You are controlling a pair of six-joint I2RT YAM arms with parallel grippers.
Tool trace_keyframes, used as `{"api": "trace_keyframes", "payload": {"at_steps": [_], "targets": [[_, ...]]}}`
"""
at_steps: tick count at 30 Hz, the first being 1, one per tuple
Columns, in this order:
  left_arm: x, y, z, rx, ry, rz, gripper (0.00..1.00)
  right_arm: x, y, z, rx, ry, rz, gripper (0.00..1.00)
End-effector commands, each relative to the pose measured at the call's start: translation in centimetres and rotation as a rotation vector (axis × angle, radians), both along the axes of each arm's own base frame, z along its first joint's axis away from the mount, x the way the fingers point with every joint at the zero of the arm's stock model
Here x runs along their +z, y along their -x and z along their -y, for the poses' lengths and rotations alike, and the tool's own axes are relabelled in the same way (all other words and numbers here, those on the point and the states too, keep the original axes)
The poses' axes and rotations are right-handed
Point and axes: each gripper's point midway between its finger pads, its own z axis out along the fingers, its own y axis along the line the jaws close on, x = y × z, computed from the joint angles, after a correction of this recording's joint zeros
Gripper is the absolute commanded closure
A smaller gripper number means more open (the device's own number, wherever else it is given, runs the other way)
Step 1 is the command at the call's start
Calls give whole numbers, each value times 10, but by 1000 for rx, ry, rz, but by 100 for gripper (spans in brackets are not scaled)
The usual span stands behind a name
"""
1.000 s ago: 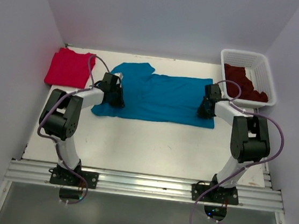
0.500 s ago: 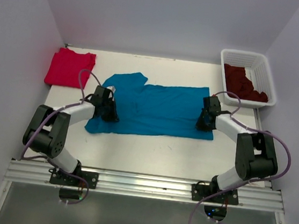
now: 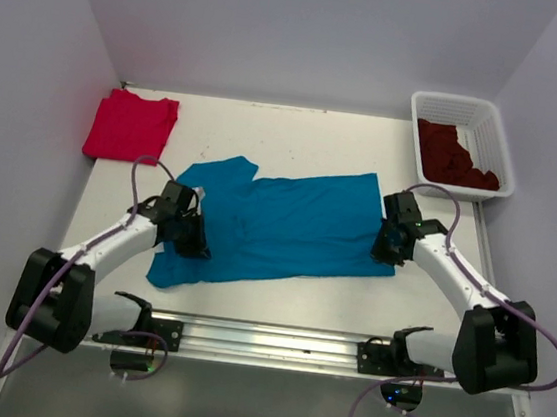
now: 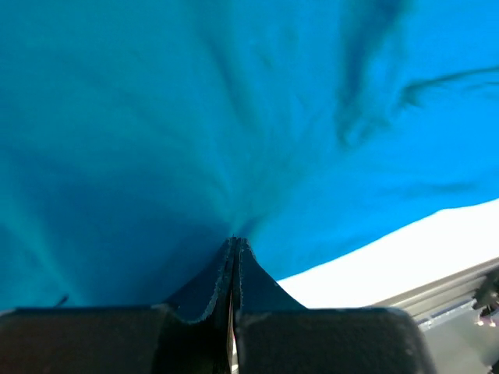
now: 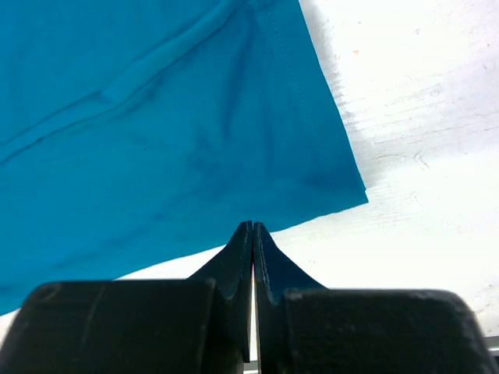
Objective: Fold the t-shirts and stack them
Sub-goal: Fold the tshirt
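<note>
Nearest me, the left fingers (image 4: pixel 235 265) are pressed shut with teal cloth puckering into their tips, so they are dragging the teal shirt (image 3: pixel 277 223) at its left end, by the sleeve. At the shirt's right end the right fingers (image 5: pixel 252 249) are closed too, their tips meeting right at the hem beside the near corner. I take it they are holding nothing. The teal shirt lies spread flat across the middle of the bench (image 3: pixel 297 135), lengthwise from left to right and a little skewed, already partly folded. Beyond its left end, well apart from it, a red shirt (image 3: pixel 130 124) lies as a neat folded square. That one looks done and would be the start of the pile. Beyond the teal shirt's right end stands a white basket (image 3: pixel 454 100) with maroon shirts (image 3: pixel 453 156) heaped in it, unfolded. By my reckoning one shirt is finished, the teal one is laid out and partly folded but not yet stacked, and the maroon ones have not been touched, so most of the job lies ahead.
</note>
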Motion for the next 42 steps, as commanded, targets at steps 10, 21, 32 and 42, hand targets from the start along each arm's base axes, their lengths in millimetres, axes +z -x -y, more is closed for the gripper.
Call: {"api": "trace_keyframes", "payload": {"at_steps": [10, 21, 32, 42], "targets": [[94, -138, -1, 52, -104, 366, 41, 69, -110, -13, 41, 55, 208, 100], [101, -252, -9, 113, -173, 416, 35, 52, -231, -7, -4, 118, 166, 53], [69, -259, -33, 148, -193, 374, 39, 3, -273, 2, -25, 102, 128, 56], [59, -257, -36, 145, -186, 356, 43, -8, -293, 3, -25, 102, 136, 58]]}}
